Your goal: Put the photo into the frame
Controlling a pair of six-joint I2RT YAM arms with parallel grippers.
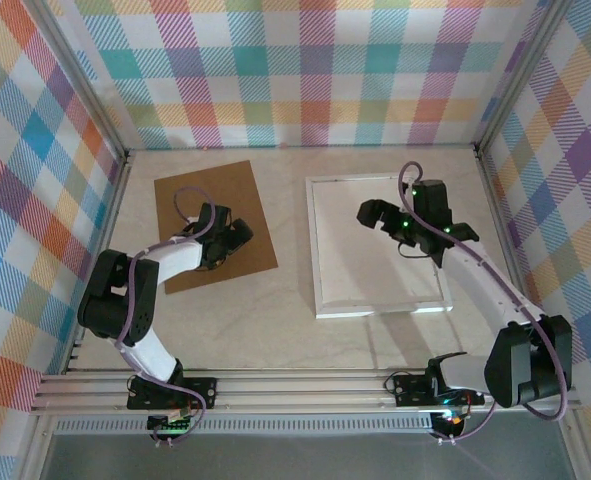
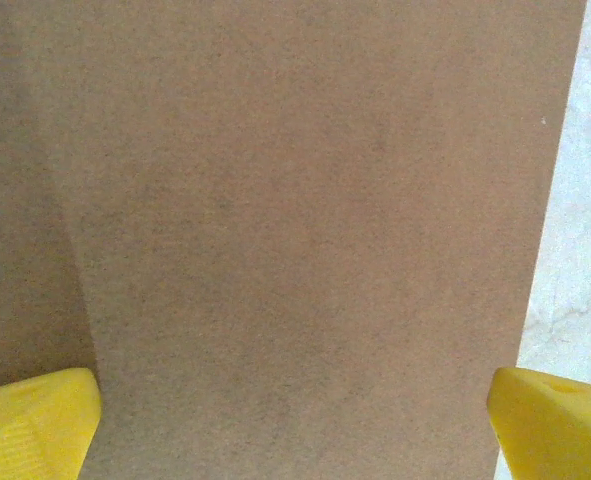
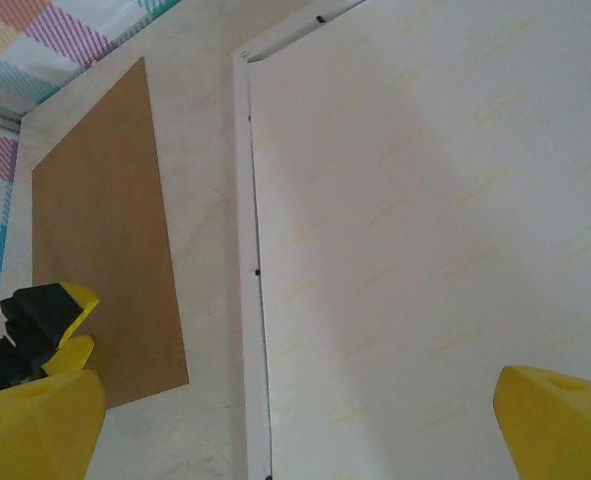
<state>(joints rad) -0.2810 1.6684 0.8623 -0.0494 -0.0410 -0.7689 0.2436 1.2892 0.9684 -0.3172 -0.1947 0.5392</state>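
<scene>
The frame (image 1: 313, 250) lies flat on the right half of the bench (image 1: 275, 320). A pale sheet (image 3: 425, 250) with faint yellow streaks sits inside its white border. It may be the photo lying face down, but you cannot tell from here.

Your right pincer (image 1: 375, 213) hangs over that sheet with its jaws spread and holding nothing. Your left pincer (image 1: 237, 238) is likewise spread and unloaded over the brown board (image 1: 200, 205), which is well apart on the left.

Expect the sheet to be light, thin and bendy, and the pane beneath to be fragile, so press gently. The board looks stiff and flush with the bench, so take it at an edge.

There is open bench between board and frame. The right wall (image 1: 535, 200) is well clear of the frame's right edge.
</scene>
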